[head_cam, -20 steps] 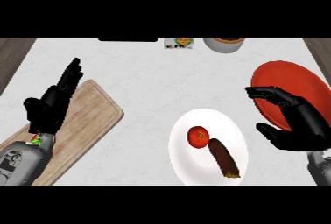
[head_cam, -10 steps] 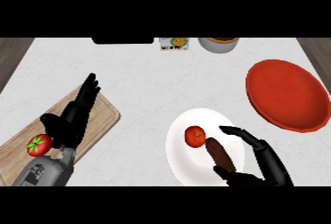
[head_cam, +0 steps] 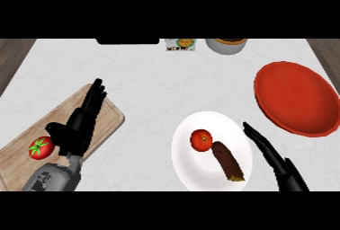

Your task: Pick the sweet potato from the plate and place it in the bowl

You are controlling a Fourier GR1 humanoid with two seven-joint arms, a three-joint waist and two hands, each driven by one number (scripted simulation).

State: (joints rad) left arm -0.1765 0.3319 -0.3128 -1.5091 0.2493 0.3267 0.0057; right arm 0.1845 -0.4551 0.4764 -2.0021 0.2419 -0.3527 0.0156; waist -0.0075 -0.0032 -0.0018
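The sweet potato (head_cam: 228,162) is long and brown. It lies on the white plate (head_cam: 189,166) in the lower middle of the frame, tilted, with one end pointing up and left. A small red tomato (head_cam: 201,139) sits on the same plate, just beside the top end of the sweet potato.

The right hand (head_cam: 272,157) is at the lower right of the frame, just beside the right edge of the plate. Its fingers (head_cam: 256,137) are straight and close together. They hold nothing, and they are not touching the sweet potato.

The red bowl (head_cam: 295,99) is at the upper right of the frame, above the right hand. It is close to the plate.

On the left side of the frame is a wooden cutting board (head_cam: 109,123). The left hand (head_cam: 79,128) shows over it, with its fingers straight and pointing up. It holds nothing. Another tomato (head_cam: 40,147) with a green top lies on the board, just left of this hand.

All of this is on the white counter (head_cam: 153,81). At the top edge of it are a small box (head_cam: 180,44) and a grey pot (head_cam: 226,45).
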